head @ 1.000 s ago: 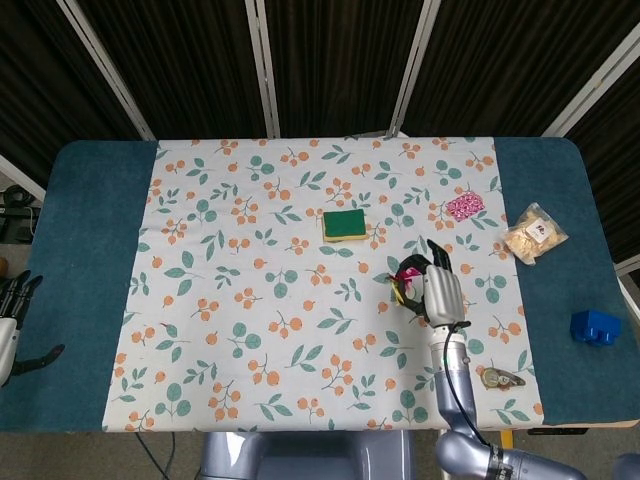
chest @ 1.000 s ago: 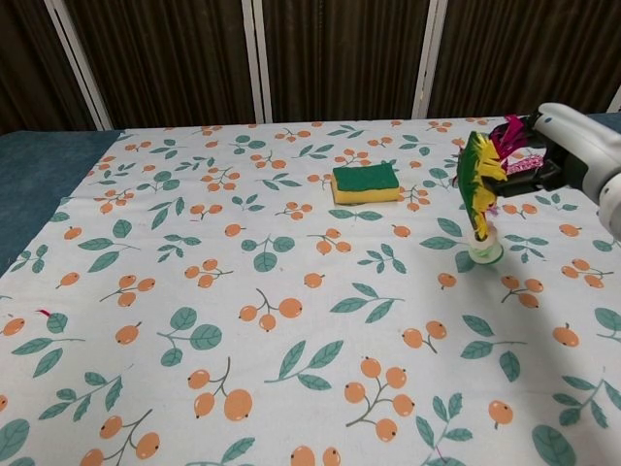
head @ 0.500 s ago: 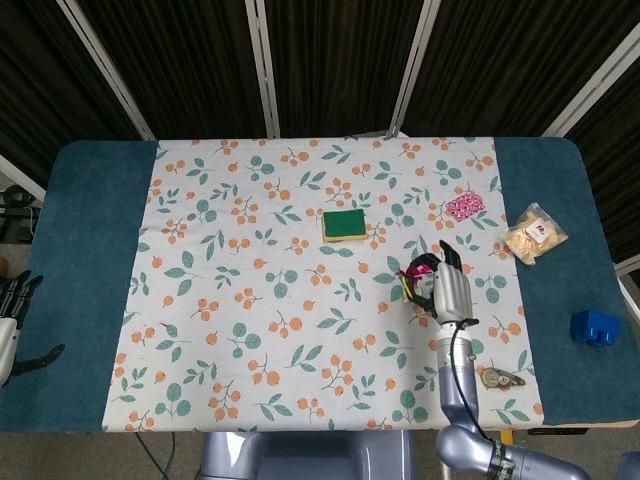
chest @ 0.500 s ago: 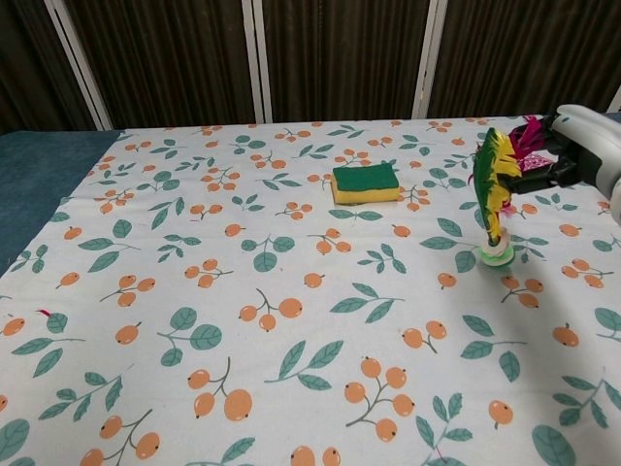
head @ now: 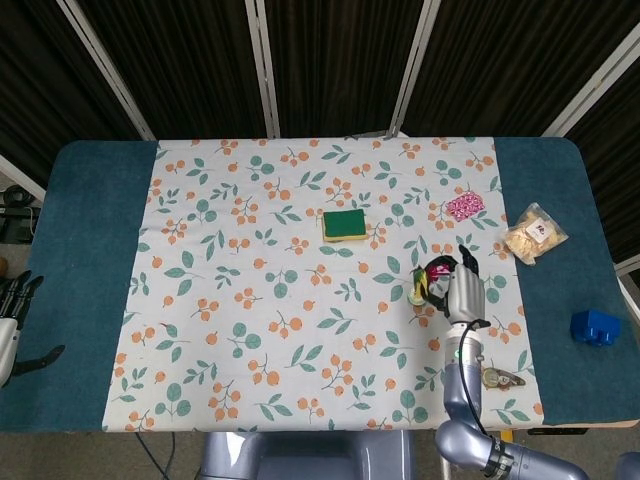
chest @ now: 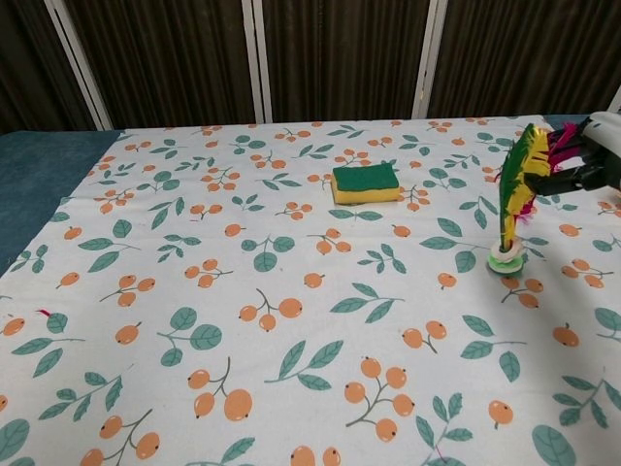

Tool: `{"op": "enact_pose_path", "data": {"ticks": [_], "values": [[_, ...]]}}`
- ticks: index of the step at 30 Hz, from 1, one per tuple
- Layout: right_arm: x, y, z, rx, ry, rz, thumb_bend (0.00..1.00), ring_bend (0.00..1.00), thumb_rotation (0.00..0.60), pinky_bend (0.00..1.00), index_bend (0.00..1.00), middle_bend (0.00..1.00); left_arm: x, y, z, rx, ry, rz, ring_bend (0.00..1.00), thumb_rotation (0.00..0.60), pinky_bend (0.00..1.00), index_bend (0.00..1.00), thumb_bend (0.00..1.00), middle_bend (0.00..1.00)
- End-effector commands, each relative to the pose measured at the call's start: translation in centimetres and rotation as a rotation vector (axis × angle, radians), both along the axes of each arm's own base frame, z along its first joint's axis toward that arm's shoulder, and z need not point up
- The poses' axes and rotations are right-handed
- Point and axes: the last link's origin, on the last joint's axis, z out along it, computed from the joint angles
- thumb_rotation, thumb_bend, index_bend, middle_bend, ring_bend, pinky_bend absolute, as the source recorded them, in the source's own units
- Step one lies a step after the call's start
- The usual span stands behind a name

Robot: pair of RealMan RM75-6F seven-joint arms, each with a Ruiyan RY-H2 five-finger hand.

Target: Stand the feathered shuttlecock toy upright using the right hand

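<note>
The shuttlecock toy (chest: 516,190) has green, yellow and pink feathers on a white round base. It stands nearly upright, leaning slightly right, with its base on the flowered cloth at the right side. My right hand (chest: 596,155) reaches in from the right edge and its fingers hold the feather tops. From the head view the toy (head: 430,283) shows just left of the right hand (head: 465,291). My left hand (head: 12,318) hangs off the table's left edge, fingers apart and holding nothing.
A green and yellow sponge (chest: 365,182) lies mid-cloth at the back. To the right are a pink packet (head: 464,206), a snack bag (head: 535,232), a blue block (head: 594,326) and a small trinket (head: 503,378) near the front edge.
My right hand has carried the shuttlecock toy to the right across the cloth. The toy's base stays low on the cloth and the feathers have tipped from leaning left to leaning right.
</note>
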Motion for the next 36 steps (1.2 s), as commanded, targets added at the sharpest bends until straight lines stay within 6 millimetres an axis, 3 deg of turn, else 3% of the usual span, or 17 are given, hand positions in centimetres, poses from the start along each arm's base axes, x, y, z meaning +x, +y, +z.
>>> {"op": "enact_pose_path", "data": {"ticks": [1, 10, 15, 19, 24, 36], "values": [[-0.2, 0.1, 0.2, -0.010, 0.008, -0.006, 0.49, 0.00, 0.600, 0.00, 0.51, 0.32, 0.0, 0.0, 0.0, 0.000, 0.001, -0.001, 0.00, 0.556, 0.00, 0.00, 0.20, 0.00], [-1.0, 1.3, 1.0, -0.027, 0.049, 0.009, 0.42, 0.00, 0.600, 0.00, 0.23, 0.12, 0.1, 0.0, 0.0, 0.004, 0.006, -0.005, 0.00, 0.559, 0.00, 0.00, 0.20, 0.00], [-1.6, 2.1, 1.3, -0.018, 0.064, 0.009, 0.38, 0.00, 0.600, 0.00, 0.14, 0.02, 0.1, -0.1, 0.0, 0.008, 0.009, -0.004, 0.00, 0.557, 0.00, 0.00, 0.20, 0.00], [-2.0, 2.8, 1.7, -0.007, 0.079, 0.013, 0.33, 0.00, 0.600, 0.00, 0.06, 0.00, 0.1, -0.1, 0.0, 0.007, 0.010, -0.004, 0.00, 0.560, 0.00, 0.00, 0.20, 0.00], [-2.6, 3.8, 2.6, 0.005, 0.102, 0.025, 0.28, 0.00, 0.600, 0.00, 0.02, 0.00, 0.1, -0.1, 0.0, 0.006, 0.010, -0.004, 0.00, 0.559, 0.00, 0.00, 0.20, 0.00], [-4.2, 4.9, 5.8, -0.004, 0.153, 0.041, 0.27, 0.00, 0.600, 0.00, 0.02, 0.00, 0.1, -0.1, -0.1, 0.005, 0.012, -0.004, 0.00, 0.555, 0.00, 0.00, 0.20, 0.00]]}}
